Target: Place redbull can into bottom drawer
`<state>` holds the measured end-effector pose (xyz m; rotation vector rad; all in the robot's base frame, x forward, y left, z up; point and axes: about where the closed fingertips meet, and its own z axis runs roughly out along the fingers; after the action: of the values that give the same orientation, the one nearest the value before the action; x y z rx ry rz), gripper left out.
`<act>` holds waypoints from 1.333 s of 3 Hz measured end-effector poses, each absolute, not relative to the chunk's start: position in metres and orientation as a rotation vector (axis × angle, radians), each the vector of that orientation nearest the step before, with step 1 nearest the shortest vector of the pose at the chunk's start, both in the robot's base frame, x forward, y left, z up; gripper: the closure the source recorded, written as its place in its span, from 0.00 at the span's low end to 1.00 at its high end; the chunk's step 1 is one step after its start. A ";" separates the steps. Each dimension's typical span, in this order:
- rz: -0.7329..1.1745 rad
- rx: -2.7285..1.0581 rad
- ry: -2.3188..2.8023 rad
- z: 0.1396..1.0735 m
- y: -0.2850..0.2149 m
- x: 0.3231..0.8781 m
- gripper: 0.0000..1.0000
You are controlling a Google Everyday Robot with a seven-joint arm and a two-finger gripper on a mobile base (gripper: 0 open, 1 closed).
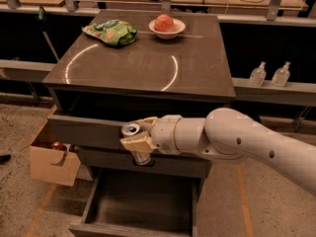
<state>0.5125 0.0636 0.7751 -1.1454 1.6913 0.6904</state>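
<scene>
The redbull can (132, 130), slim with a shiny silver top, stands upright in my gripper (137, 141). The gripper is shut on the can, its cream fingers (134, 143) wrapped around the can's middle. It holds the can in front of the two upper drawers, above the bottom drawer (140, 206). The bottom drawer is pulled open at the foot of the cabinet and shows a dark grey inner floor. The can's lower end pokes out below the fingers. My white arm (247, 139) reaches in from the right.
On the dark cabinet top (143, 63) lie a green snack bag (110, 32) and a white bowl with an apple (166, 25). A cardboard box (52, 157) stands on the floor left of the cabinet. Two clear bottles (269, 74) stand on a ledge at the right.
</scene>
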 end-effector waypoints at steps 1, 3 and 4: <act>0.652 -1.112 1.700 0.745 0.062 0.506 1.00; 0.671 -1.088 1.618 0.690 0.066 0.488 1.00; 0.705 -1.087 1.572 0.651 0.072 0.481 1.00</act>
<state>0.4812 0.0722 0.6506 -1.0868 1.5723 0.7051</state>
